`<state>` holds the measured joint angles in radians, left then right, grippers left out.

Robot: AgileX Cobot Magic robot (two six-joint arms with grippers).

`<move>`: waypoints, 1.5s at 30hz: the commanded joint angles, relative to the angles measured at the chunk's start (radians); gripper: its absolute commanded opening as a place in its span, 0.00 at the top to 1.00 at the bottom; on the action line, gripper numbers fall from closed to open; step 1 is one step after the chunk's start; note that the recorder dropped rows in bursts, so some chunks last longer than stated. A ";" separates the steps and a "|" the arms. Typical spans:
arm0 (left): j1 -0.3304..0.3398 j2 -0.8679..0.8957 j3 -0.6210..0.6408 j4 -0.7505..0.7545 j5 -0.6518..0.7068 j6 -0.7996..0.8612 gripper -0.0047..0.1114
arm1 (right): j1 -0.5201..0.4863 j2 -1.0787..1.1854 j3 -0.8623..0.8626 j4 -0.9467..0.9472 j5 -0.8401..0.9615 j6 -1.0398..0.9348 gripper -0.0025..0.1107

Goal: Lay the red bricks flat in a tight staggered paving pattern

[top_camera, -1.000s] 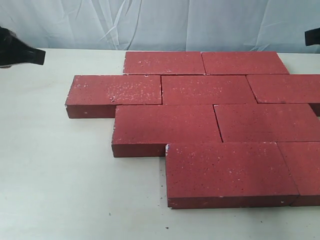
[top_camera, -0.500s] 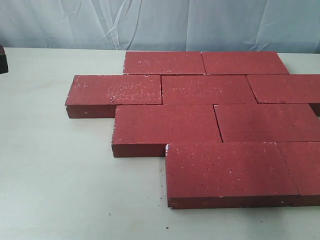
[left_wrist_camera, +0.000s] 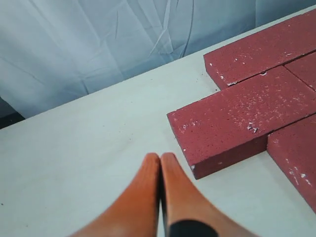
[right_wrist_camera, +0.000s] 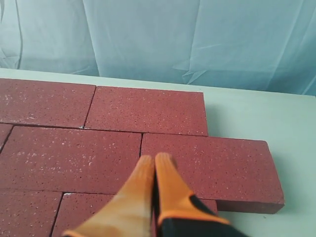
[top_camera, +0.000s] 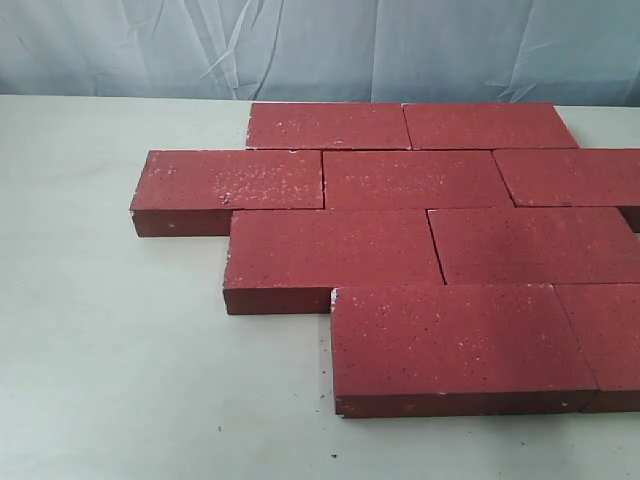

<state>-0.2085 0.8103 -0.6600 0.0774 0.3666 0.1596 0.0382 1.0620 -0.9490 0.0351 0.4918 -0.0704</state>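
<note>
Beneath the right gripper (right_wrist_camera: 154, 159) lie the red bricks (top_camera: 420, 230), flat on a pale table (top_camera: 110, 360) in four rows. Each row is shifted sideways from its neighbour, and only thin seams run between the bricks. That gripper's two orange fingers (right_wrist_camera: 168, 182) are pressed together with nothing between them. Their tips hang over the spot where two bricks of one row meet end to end; they are well clear of the surface. Ahead of those tips runs another row of bricks, then bare table and a wrinkled blue cloth (right_wrist_camera: 197, 39) as backdrop.

The left gripper (left_wrist_camera: 160, 159) is likewise closed on nothing, its orange fingers meeting tip to tip above bare tabletop. Just beside its tips, but apart from them, sits the corner brick (left_wrist_camera: 232, 123) that ends the second row from the back. Its end face and one long side face show, speckled with white flecks. Beyond it lies the back-row brick (left_wrist_camera: 261, 49), its end set further in, the two meeting along a long edge.
</note>
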 commanded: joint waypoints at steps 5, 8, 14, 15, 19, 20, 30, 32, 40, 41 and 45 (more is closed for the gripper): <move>-0.005 -0.222 0.143 0.094 -0.037 -0.114 0.96 | -0.006 -0.006 0.007 0.002 -0.011 0.001 0.99; -0.005 -0.313 0.215 0.125 -0.135 -0.136 0.96 | -0.006 -0.006 0.007 0.002 -0.011 0.001 0.99; 0.004 -0.480 0.320 0.135 -0.186 -0.138 0.96 | -0.006 -0.006 0.007 0.002 -0.011 0.001 0.99; 0.011 -0.501 0.330 0.135 -0.186 -0.138 0.96 | -0.006 -0.006 0.007 0.002 -0.011 0.001 0.99; 0.067 -0.586 0.377 0.133 -0.186 -0.138 0.96 | -0.006 -0.006 0.007 0.002 -0.011 0.001 0.99; 0.080 -0.604 0.386 0.133 -0.186 -0.138 0.96 | -0.006 -0.006 0.007 0.002 -0.011 0.001 0.99; 0.171 -0.750 0.472 0.068 -0.185 -0.154 0.96 | -0.006 -0.006 0.007 0.002 -0.011 0.001 0.99; 0.179 -0.772 0.496 0.057 -0.185 -0.154 0.96 | -0.006 -0.006 0.007 -0.002 -0.009 0.001 0.99; 0.182 -0.810 0.578 0.018 -0.186 -0.154 0.96 | -0.006 -0.006 0.007 -0.002 -0.009 0.001 0.99; 0.182 -0.810 0.585 0.015 -0.188 -0.154 0.96 | -0.006 -0.006 0.007 -0.002 -0.009 0.001 0.99; 0.182 -0.810 0.617 0.002 -0.188 -0.154 0.96 | -0.006 -0.006 0.007 -0.002 -0.009 0.001 0.99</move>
<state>-0.0283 0.0059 -0.0660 0.0987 0.1860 0.0149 0.0382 1.0620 -0.9490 0.0351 0.4898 -0.0704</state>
